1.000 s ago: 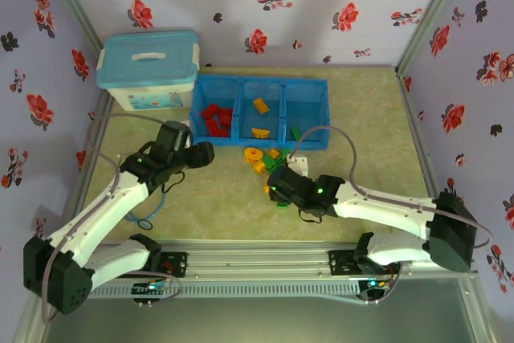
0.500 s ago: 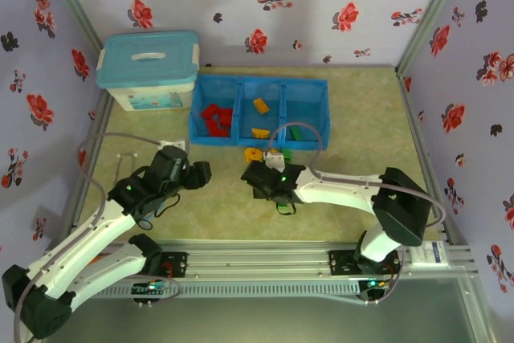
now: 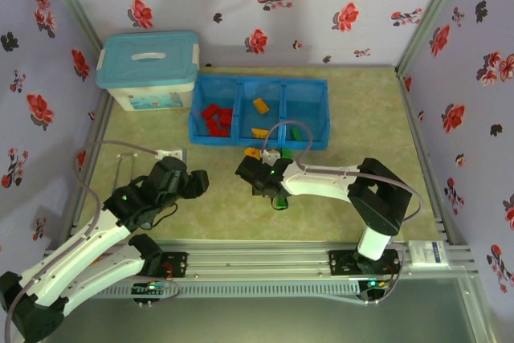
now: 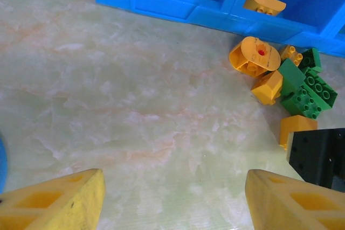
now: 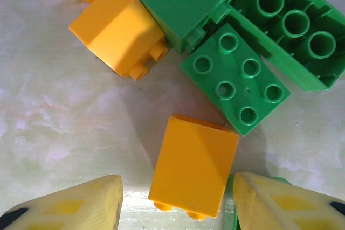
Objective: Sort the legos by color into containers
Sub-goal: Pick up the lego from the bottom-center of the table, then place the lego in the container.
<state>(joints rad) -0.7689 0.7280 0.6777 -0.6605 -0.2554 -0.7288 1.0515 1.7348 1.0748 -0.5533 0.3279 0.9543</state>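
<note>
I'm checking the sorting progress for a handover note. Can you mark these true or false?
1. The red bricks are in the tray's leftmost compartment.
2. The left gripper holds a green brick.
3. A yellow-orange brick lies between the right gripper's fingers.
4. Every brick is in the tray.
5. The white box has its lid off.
1. True: the red bricks lie in the leftmost compartment of the tray, seen from the top view.
2. False: the left gripper is open over bare table.
3. True: the yellow-orange brick lies between the open fingers of the right gripper.
4. False: green and yellow-orange bricks lie on the table before the tray.
5. False: the teal lid sits on the white box.
</note>
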